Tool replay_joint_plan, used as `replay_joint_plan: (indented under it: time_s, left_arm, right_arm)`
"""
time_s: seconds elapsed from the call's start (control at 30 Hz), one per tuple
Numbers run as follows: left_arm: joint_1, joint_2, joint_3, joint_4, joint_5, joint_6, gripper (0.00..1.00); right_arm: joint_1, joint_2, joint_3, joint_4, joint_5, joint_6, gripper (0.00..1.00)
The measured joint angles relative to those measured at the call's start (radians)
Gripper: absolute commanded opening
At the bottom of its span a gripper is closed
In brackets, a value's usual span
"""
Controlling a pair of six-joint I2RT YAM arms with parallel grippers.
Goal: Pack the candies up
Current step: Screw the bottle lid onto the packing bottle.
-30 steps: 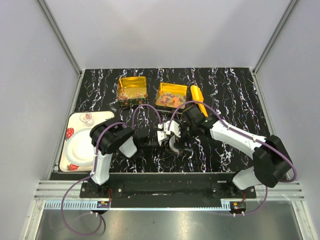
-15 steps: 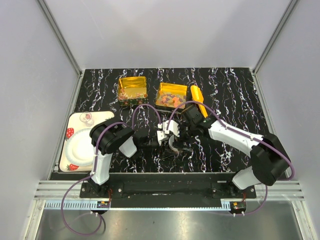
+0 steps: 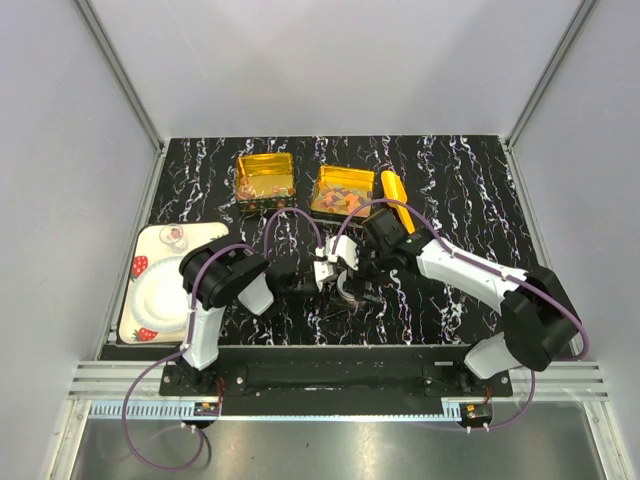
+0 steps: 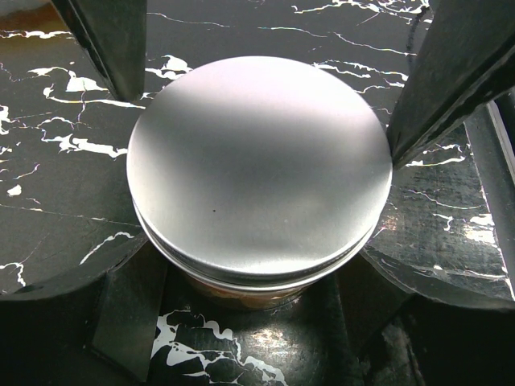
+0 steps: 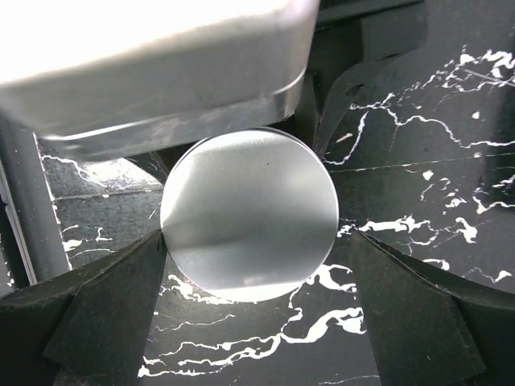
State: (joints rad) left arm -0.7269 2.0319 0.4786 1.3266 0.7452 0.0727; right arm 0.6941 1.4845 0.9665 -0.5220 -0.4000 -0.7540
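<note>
On the black marble bench, your left claw clamps the round jar with a flat silver metal lid by its sides. Your right claw straddles that lid, jaws wide, right finger clear of the rim. The small multicoloured candies sit in two square gold tins, beyond both claws.

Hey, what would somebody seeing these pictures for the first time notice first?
The two arms meeting mid-table: the left gripper clasps a round silver-lidded tin while the right gripper stands open around its lid. Behind them, at the far edge of the black marble top, sit two open gold tins holding colourful candies, with a yellow scoop to their right.
</note>
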Motion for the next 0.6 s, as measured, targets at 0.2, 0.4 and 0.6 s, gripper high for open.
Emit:
replay_joint_plan:
  time_s: [0.2,0.4,0.6]
  left_arm:
    - [0.0,0.0,0.0,0.0,0.0,0.0,0.64]
    - [0.0,0.002,0.003,-0.001,0.0,0.0,0.64]
    - [0.0,0.002,0.004,-0.001,0.0,0.0,0.64]
  right_arm:
    - [0.0,-0.037,0.016,-0.026,-0.002,-0.001,1.0]
    - [0.0,-0.042,0.029,-0.052,-0.005,-0.006,1.0]
    - [0.0,-0.043,0.029,-0.028,-0.001,0.0,1.0]
